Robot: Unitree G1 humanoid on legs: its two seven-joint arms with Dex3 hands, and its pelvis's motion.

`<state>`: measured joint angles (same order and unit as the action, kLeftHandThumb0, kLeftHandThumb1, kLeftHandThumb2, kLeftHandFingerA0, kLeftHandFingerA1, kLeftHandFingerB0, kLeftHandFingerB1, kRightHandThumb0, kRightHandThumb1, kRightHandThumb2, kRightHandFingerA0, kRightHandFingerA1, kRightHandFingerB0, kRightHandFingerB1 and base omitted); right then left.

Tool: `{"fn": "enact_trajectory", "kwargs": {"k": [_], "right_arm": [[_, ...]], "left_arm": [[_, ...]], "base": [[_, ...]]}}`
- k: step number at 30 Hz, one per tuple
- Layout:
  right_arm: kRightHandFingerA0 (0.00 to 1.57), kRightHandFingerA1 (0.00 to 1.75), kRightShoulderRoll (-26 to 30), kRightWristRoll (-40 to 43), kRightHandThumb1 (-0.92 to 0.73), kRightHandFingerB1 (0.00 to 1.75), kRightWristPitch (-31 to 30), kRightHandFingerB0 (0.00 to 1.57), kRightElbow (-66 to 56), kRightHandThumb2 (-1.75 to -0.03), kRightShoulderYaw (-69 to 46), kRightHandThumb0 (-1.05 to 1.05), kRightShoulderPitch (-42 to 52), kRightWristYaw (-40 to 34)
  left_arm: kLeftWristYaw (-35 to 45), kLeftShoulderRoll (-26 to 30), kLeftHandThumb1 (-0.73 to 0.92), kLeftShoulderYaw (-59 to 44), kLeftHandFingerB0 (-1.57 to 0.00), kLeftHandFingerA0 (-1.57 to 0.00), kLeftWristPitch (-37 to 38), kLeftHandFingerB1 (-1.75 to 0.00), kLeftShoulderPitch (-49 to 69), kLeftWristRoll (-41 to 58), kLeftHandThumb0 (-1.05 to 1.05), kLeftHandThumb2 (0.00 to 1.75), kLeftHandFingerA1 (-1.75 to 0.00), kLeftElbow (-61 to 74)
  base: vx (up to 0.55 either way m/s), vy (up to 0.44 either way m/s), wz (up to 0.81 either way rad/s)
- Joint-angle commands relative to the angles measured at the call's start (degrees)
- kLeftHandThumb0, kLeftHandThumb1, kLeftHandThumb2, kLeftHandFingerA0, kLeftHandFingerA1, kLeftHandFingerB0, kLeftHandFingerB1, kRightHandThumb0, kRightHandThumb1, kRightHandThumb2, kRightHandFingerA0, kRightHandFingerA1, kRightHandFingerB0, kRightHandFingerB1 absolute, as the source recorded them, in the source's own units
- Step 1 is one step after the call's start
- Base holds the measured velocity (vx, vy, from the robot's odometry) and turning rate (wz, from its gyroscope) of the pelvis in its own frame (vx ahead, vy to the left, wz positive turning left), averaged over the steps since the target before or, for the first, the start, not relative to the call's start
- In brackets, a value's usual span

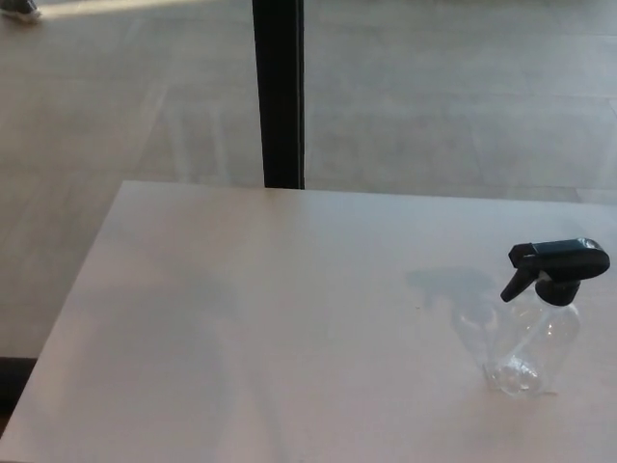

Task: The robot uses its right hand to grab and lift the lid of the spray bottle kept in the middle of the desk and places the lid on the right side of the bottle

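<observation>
Grey tile flooring fills the upper part of the head view, crossed by soft streaks of light, and a black vertical post is seen rising from behind the far edge of the work surface. At the top left corner a dark shoe of a person is partly cut off by the frame edge. Below this, a wide, smooth, pale beige table takes up the lower half of the picture, its far edge running across and its left edge slanting down toward the near corner. On the right part of the table, close to the right edge of the picture, a small clear plastic spray bottle is seen standing, leaning slightly, with its rounded transparent body resting on the table top. It is capped by a black trigger-spray lid, which is seated on the bottle's neck, with its nozzle and trigger lever pointing toward picture left. A faint grey shadow of the bottle is cast on the table just to its left and slightly behind it. Neither the left hand nor the right hand is visible anywhere in the view, so nothing can be said of their fingers, and no relation between the lid and a hand can be made out; the bottle and its lid are touched by nothing.
</observation>
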<state>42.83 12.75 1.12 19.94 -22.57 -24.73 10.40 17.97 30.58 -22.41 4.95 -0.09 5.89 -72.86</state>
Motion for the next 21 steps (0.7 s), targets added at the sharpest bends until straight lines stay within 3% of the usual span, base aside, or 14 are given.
{"fn": "enact_trajectory", "kwargs": {"k": [1,3,6,7,8,9,11,12,13,15,17,18,19,21], "right_arm": [[0.0,0.5,6.21,-10.23,-0.33,0.48,-1.6,0.0,-10.39,-0.95,19.45,-0.38,-6.62,17.99],[0.0,0.51,6.87,-11.44,-0.35,0.49,-3.98,0.0,-14.33,-0.96,22.84,-0.39,-6.27,19.48],[0.02,0.52,7.02,-13.43,-0.39,0.48,-4.55,0.0,-16.82,-0.98,27.4,-0.37,-5.92,21.34],[0.13,0.38,6.74,-13.65,-0.65,0.27,-4.32,0.2,-16.86,-0.59,28.34,-0.69,-5.72,21.6],[0.03,0.52,6.51,-13.51,-0.4,0.48,-4.68,0.0,-17.12,-0.98,29.6,-0.36,-5.46,22.41],[0.13,0.39,6.38,-13.28,-0.64,0.28,-4.78,0.2,-17.06,-0.61,30.3,-0.64,-5.36,22.84],[0.13,0.39,6.33,-13.03,-0.64,0.28,-4.74,0.2,-16.81,-0.61,30.88,-0.64,-5.38,22.93],[0.03,0.52,6.44,-13.59,-0.41,0.48,-4.8,0.0,-17.08,-0.98,31.68,-0.36,-5.36,23.01],[0.14,0.39,6.62,-15.01,-0.64,0.28,-4.7,0.18,-17.43,-0.59,33.09,-0.62,-5.64,23.4],[0.03,0.52,7.36,-17.28,-0.42,0.48,-5.3,0.0,-18.01,-0.99,36.09,-0.36,-6.49,25.01],[0.19,0.38,7.4,-18.54,-0.64,0.27,-3.15,0.19,-17.04,-0.6,37.3,-0.65,-6.63,24.89],[0.18,0.39,7.3,-19.42,-0.64,0.27,-1.29,0.22,-16.32,-0.59,38.25,-0.67,-6.64,24.86],[0.17,0.4,7.45,-19.95,-0.64,0.28,-1.25,0.23,-16.53,-0.59,38.87,-0.67,-6.83,25.0],[0.18,0.4,7.97,-20.8,-0.64,0.28,-1.04,0.25,-17.56,-0.59,39.71,-0.7,-7.03,25.16]], "left_arm": [[0.64,0.91,0.62,0.33,-0.32,-0.52,1.39,-0.52,-0.23,0.44,-0.74,1.01,-0.62,0.35],[0.29,0.73,0.78,0.48,-0.4,-0.58,1.44,-0.4,-0.12,0.35,-0.74,0.63,-0.51,0.76],[0.47,0.78,0.78,0.81,-0.4,-0.57,1.46,-0.4,0.25,-0.01,-0.72,0.64,-0.49,0.38],[0.51,0.9,0.79,1.18,-0.41,-0.56,1.59,-0.4,0.34,-0.39,-0.73,0.64,-0.49,0.27],[0.45,0.82,0.78,1.33,-0.39,-0.56,1.74,-0.39,0.31,-0.52,-0.73,0.64,-0.48,0.07],[0.33,0.72,0.77,1.31,-0.38,-0.56,1.89,-0.38,0.25,-0.5,-0.74,0.65,-0.47,-0.19],[0.17,0.64,0.77,1.31,-0.38,-0.56,2.03,-0.38,0.16,-0.47,-0.74,0.65,-0.47,-0.5],[-0.26,0.58,0.77,1.28,-0.4,-0.59,1.87,-0.38,0.05,-0.42,-0.74,0.64,-0.48,-0.58],[-0.09,0.48,0.77,1.29,-0.42,-0.59,2.09,-0.39,0.2,-0.36,-0.75,0.63,-0.49,-0.42],[-0.19,0.51,0.77,1.19,-0.4,-0.59,1.73,-0.39,0.18,-0.17,-0.74,0.64,-0.5,-0.44],[0.24,0.62,0.79,1.59,-0.4,-0.57,2.14,-0.4,0.51,-0.41,-0.73,0.63,-0.49,0.1],[0.29,0.58,0.62,1.58,-0.32,-0.51,2.21,-0.52,0.59,-0.34,-0.73,1.01,-0.6,0.17],[0.11,0.52,0.77,1.37,-0.4,-0.58,1.92,-0.38,0.41,-0.12,-0.73,0.63,-0.46,-0.07],[-0.11,0.42,0.77,0.86,-0.39,-0.57,1.38,-0.38,-0.02,0.39,-0.72,0.64,-0.46,-0.74]], "base": [[0.0,0.0,0.07],[0.0,0.0,0.0],[0.0,0.0,0.0],[0.0,0.0,0.0],[0.0,0.0,0.0],[0.0,0.0,0.0],[0.0,0.0,0.0],[0.0,0.0,0.0],[0.0,0.0,0.0],[0.0,0.0,0.0],[0.0,0.0,0.0],[0.0,0.0,0.0],[0.0,0.0,0.0],[0.0,0.0,0.0]]}}
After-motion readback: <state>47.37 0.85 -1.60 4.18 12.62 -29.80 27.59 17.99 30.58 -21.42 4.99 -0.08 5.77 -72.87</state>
